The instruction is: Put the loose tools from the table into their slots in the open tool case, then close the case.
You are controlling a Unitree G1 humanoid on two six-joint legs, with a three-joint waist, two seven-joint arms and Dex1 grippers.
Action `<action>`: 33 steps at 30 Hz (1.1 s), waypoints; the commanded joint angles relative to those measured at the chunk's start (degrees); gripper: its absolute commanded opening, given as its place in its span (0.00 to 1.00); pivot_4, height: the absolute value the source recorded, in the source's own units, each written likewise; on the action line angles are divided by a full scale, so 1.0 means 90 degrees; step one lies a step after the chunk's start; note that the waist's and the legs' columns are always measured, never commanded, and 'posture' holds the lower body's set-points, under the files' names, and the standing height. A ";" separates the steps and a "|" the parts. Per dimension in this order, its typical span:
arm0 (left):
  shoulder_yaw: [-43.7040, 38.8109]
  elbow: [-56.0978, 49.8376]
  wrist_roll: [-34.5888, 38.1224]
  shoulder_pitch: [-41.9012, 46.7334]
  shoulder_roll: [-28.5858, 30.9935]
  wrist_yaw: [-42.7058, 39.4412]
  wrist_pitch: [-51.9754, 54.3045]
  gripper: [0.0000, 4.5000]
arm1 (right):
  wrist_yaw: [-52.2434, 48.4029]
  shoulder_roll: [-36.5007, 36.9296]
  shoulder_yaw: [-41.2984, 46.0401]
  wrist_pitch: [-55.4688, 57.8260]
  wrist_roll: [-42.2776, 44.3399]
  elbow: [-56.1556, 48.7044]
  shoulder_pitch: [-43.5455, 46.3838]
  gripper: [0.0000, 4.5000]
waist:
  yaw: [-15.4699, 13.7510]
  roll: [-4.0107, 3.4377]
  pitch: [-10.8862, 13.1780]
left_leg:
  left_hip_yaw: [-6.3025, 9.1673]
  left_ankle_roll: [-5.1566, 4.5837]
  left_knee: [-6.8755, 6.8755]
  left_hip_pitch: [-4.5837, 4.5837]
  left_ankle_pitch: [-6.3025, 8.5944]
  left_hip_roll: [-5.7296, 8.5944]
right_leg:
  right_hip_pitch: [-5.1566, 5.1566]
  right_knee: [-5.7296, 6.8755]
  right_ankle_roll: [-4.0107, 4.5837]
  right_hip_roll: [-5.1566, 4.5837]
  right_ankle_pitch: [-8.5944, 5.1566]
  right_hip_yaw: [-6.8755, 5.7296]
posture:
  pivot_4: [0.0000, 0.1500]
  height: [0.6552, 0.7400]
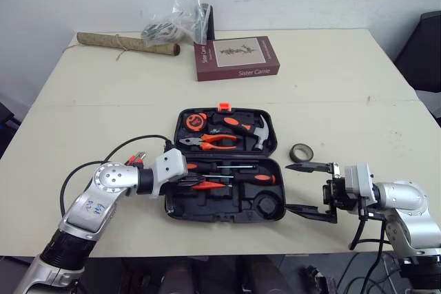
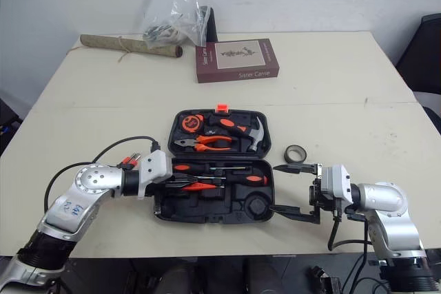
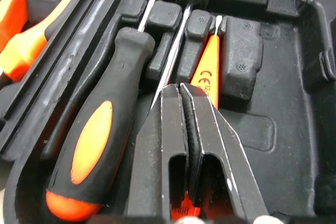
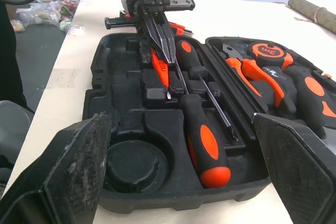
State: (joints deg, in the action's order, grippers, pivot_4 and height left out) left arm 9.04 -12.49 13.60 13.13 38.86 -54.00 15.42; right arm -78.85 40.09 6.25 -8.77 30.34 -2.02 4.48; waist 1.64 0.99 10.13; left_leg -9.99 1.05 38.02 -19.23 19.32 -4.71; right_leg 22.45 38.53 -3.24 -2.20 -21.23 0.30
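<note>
Right end effector (image 1: 287, 186), spread wide, sits at the tool case's (image 1: 207, 209) four o'clock; tape roll (image 1: 301, 152) at three. Left end effector (image 3: 181, 87), pressed together, lies over the orange screwdriver (image 3: 206, 72).

The right hand (image 4: 181, 119) has its two fingers spread wide, both to the right of the open tool case (image 4: 113, 72) on the tabletop (image 4: 68, 56). In the near half of the case two black-and-orange screwdrivers lie side by side, pointing opposite ways: the near screwdriver (image 4: 206, 145) and the far screwdriver (image 4: 190, 59). Just beside them a thin orange tool (image 4: 163, 74) lies in the tray. The left hand (image 4: 167, 56) is right over it with its fingers pressed together. A round recess (image 4: 128, 163) sits at the near corner. The other half holds pliers (image 4: 247, 72) and a tape measure (image 4: 268, 51).
</note>
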 commanded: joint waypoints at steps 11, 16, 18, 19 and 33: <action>-0.5226 0.0569 0.1633 -0.2593 0.0961 -0.0386 -0.0611 0.83 | 0.0208 0.1393 0.2802 -0.1405 -0.0356 0.3424 -0.0868 1.00 | 0.0051 0.0011 0.0009 | -0.0006 -0.0008 -0.0006 0.0004 0.0012 0.0000 | -0.0006 -0.0026 0.0000 -0.0005 0.0000 -0.0003 | 1.00 1.00; -0.6676 0.2715 0.1359 -0.3199 0.1464 -0.0420 -0.1054 0.99 | 0.0526 0.1880 0.3187 -0.2245 -0.0627 0.5156 -0.0609 1.00 | 0.0163 0.0014 0.0013 | -0.0010 -0.0009 -0.0013 0.0004 0.0015 0.0000 | -0.0005 -0.0041 0.0000 -0.0004 0.0000 -0.0006 | 1.00 1.00; -0.6976 0.3294 0.1318 -0.3415 0.1545 -0.0379 -0.1197 0.99 | 0.0497 0.2001 0.3161 -0.2456 -0.0692 0.5568 -0.0482 1.00 | 0.0219 0.0014 0.0013 | -0.0017 -0.0011 -0.0023 0.0004 0.0018 0.0001 | -0.0003 -0.0051 0.0000 -0.0008 0.0000 -0.0005 | 1.00 1.00; -0.7087 0.3558 0.1264 -0.3551 0.1573 -0.0363 -0.1306 0.99 | 0.0432 0.2040 0.3118 -0.2568 -0.0724 0.5700 -0.0441 1.00 | 0.0241 0.0015 0.0013 | -0.0019 -0.0010 -0.0026 0.0004 0.0020 0.0000 | -0.0002 -0.0055 -0.0001 -0.0009 0.0000 -0.0005 | 1.00 1.00; -0.6595 0.0488 0.2122 -0.4522 0.1147 0.0012 0.0631 0.99 | 0.0033 0.0849 0.1861 -0.0380 0.0322 0.2823 0.1048 1.00 | 0.0329 0.0035 0.0028 | -0.0012 -0.0002 -0.0045 0.0001 0.0024 -0.0003 | -0.0001 -0.0056 -0.0007 -0.0017 0.0004 -0.0012 | 1.00 1.00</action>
State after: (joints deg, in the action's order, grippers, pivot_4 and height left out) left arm -51.22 -2.51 30.19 -27.03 48.68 -55.69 15.72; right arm -78.52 48.23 23.75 -15.14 30.38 29.93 13.66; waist 4.60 1.30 10.38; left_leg -10.07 1.04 37.62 -19.23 19.53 -4.73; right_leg 22.44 38.02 -3.30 -2.36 -21.20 0.17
